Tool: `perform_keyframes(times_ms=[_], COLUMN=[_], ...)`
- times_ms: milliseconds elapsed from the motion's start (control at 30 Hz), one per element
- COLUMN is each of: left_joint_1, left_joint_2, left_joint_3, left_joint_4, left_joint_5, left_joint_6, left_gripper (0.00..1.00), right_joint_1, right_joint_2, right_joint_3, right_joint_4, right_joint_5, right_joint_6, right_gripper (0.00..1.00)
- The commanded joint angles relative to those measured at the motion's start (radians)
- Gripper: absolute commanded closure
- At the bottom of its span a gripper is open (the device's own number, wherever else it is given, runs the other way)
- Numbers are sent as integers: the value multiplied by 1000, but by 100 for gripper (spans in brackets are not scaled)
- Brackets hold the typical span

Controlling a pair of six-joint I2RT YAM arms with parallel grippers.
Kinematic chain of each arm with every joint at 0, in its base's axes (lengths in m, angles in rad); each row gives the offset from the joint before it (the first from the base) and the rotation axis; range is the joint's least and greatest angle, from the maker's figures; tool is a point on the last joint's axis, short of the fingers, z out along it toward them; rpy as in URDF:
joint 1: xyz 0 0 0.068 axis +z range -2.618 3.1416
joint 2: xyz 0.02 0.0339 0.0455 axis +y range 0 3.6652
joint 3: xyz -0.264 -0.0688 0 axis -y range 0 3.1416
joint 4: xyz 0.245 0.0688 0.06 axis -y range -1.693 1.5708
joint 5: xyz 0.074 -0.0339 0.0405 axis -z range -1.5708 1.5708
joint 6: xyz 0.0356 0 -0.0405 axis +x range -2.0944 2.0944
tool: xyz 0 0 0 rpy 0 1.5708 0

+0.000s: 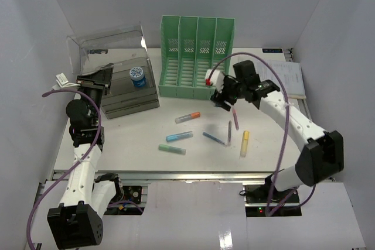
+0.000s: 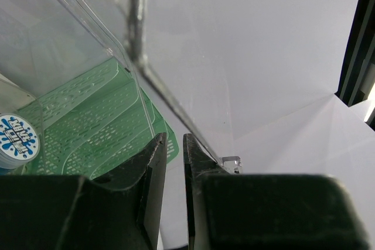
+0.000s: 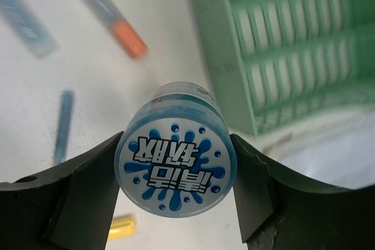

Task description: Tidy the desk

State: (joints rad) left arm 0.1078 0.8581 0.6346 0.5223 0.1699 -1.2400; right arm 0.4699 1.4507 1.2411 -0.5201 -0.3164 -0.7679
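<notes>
- Sitting between both fingers of the right end effector [image 3: 176, 175], a round white-lidded jar [image 3: 174, 165] is gripped by its sides. Only the splash-printed lid and a sliver of the body are shown, and the print is seen upside down.
- In the top view that jar is hidden by the end effector, which is held above the counter [image 1: 135, 127], just in front of the green file rack [image 1: 197, 57].
- A purple pen [image 1: 235, 118] is seen just below that end effector. It is not touched.
- The fingers of the left end effector [image 2: 174, 144] are drawn nearly together, with only a thin slit left between them.
- The edge of the raised lid of the clear box [image 1: 120, 80] runs down behind one finger. Whether the clear sheet is pinched cannot be told.
- A second jar [image 1: 137, 76] is seen inside the clear box. In the left wrist view it is cut off by the left edge and seen only through plastic.
- The counter, white and flat, fills the middle of the top view. Its near edge is partly covered by the arm bases, and its far right corner lies under paper sheets [image 1: 287, 77].
- Scattered on the counter, well apart from the box, are an orange-capped marker [image 1: 187, 117], a blue marker [image 1: 179, 136], a green marker [image 1: 171, 149], a blue pen [image 1: 213, 139], a grey pen [image 1: 229, 132] and a yellow marker [image 1: 244, 143].
- In the right wrist view these are blurred, and the yellow marker is partly hidden behind a finger.
</notes>
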Motion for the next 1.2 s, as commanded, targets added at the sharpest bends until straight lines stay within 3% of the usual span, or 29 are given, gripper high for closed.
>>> perform_keyframes(times_ms=[0,133,367,600,933,1067,1100,1167], left_joint_1=[6,6,6,6,7,7,7,7], left_joint_2=[-18,-18,-22,-22,-9,-5,-4,-4], left_joint_3=[14,14,19,20,-9,-16,-18,-16], left_joint_4=[31,33,24,27,60,68,70,69], left_joint_5=[3,0,4,14,11,16,17,19], left_joint_6=[-1,-3,8,18,28,24,24,24], left_gripper=[72,72,72,72,71,71,71,71], right_joint_1=[309,497,670,677,622,596,590,587], right_joint_2=[-99,-50,159,431,715,783,789,789], right_joint_3=[17,89,227,362,667,742,745,739], right_joint_4=[-124,-70,258,722,925,928,931,934], right_joint_5=[48,172,232,268,302,295,290,277], right_joint_6=[-559,-807,-930,-967,-994,-992,-987,-984], right_gripper=[92,92,92,92,88,78,72,47])
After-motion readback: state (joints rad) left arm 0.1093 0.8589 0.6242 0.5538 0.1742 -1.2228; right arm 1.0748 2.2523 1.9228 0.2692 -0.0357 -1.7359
